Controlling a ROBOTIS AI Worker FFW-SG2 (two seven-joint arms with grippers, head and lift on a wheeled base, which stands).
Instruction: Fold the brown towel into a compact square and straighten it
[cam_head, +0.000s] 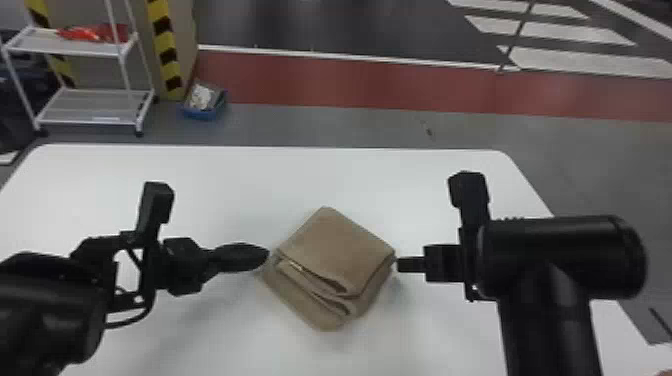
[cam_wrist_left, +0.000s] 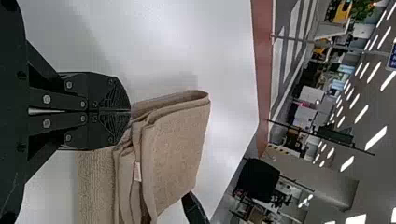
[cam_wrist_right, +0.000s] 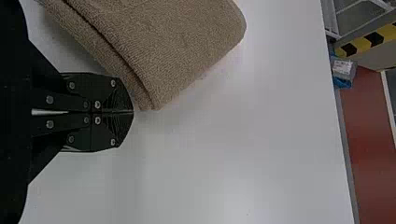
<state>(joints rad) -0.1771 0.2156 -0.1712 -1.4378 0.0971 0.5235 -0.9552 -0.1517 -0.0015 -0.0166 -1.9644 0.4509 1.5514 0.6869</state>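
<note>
Brown towel (cam_head: 335, 240) lies folded in thick square mid-table, one corner toward me, layered edges showing. Small white tag (cam_wrist_left: 137, 171) pokes from folds. My left claw (cam_head: 268, 255) sits at towel's left corner, fingers pressed together; can't tell if tip touches cloth. My right claw (cam_head: 398, 265), also closed tight, sits just beside right corner, above white table (cam_head: 200, 170).

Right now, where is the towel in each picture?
Head view: the towel sits just below the middle.
Left wrist view: it is by the left end effector's tip.
Right wrist view: it is by the right end effector's tip.
Shared landmark: the red floor strip beyond the table.
</note>
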